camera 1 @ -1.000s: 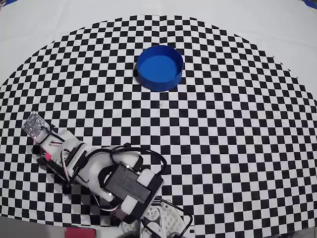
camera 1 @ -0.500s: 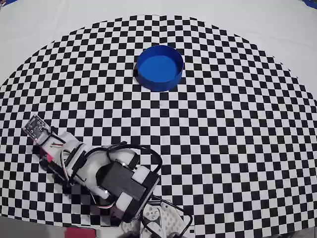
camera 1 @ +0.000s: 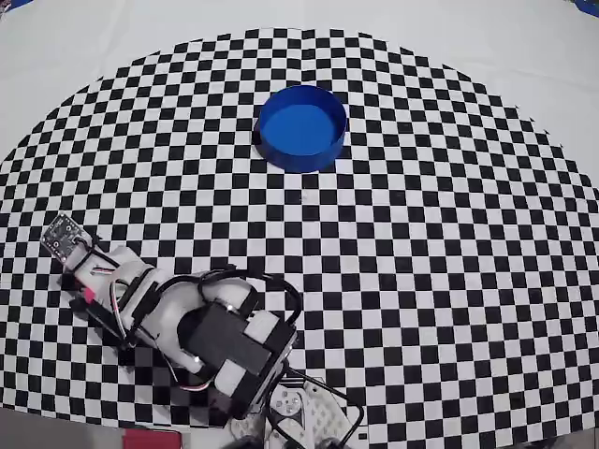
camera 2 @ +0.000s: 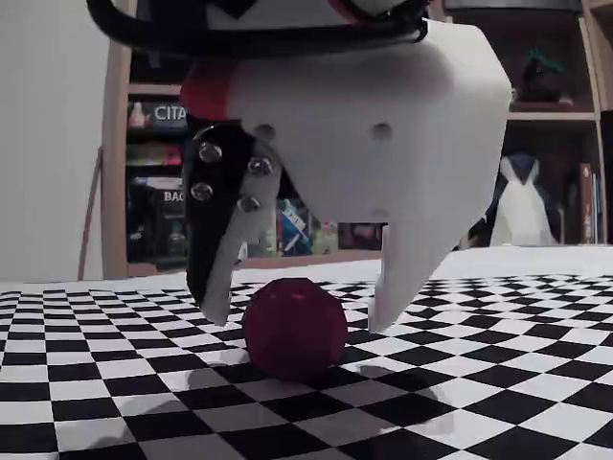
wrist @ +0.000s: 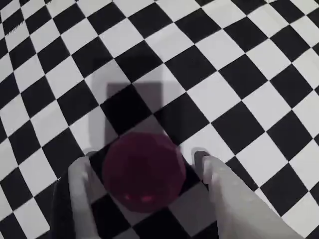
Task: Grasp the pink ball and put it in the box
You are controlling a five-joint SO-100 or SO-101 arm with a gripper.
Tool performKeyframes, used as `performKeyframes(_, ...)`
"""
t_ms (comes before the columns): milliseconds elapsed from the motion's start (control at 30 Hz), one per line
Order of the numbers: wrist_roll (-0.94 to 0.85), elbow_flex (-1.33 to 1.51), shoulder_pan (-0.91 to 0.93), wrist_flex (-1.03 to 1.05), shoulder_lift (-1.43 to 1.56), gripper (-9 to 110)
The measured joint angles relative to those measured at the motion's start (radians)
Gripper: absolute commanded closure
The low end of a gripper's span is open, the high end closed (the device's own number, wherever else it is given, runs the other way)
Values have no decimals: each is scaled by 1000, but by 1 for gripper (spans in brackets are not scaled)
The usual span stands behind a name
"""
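In the wrist view the pink ball (wrist: 143,172) rests on the checkered cloth between my gripper's (wrist: 143,160) two fingers, a narrow gap showing on each side. The fixed view shows the same ball (camera 2: 294,328) on the cloth, with the gripper (camera 2: 299,316) open and lowered around it, a dark finger (camera 2: 222,278) to its left and a white finger (camera 2: 402,278) to its right. The overhead view has the arm (camera 1: 187,327) stretched toward the lower left, covering the ball and the fingers. The blue box (camera 1: 301,129) stands far off at the top centre, with nothing in it.
The checkered cloth (camera 1: 430,243) covers most of the table. A flat pink-red block (camera 1: 150,440) lies at the bottom edge beside the arm's base. In the fixed view, shelves with books (camera 2: 153,192) stand behind the table.
In the overhead view the arm's elbow block has shifted a little to the left and the arm has settled lower. The box has not moved.
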Motion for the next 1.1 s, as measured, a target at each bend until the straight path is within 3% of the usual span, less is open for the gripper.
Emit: performKeyframes(1100, 0, -35, 0, 0, -48, 76)
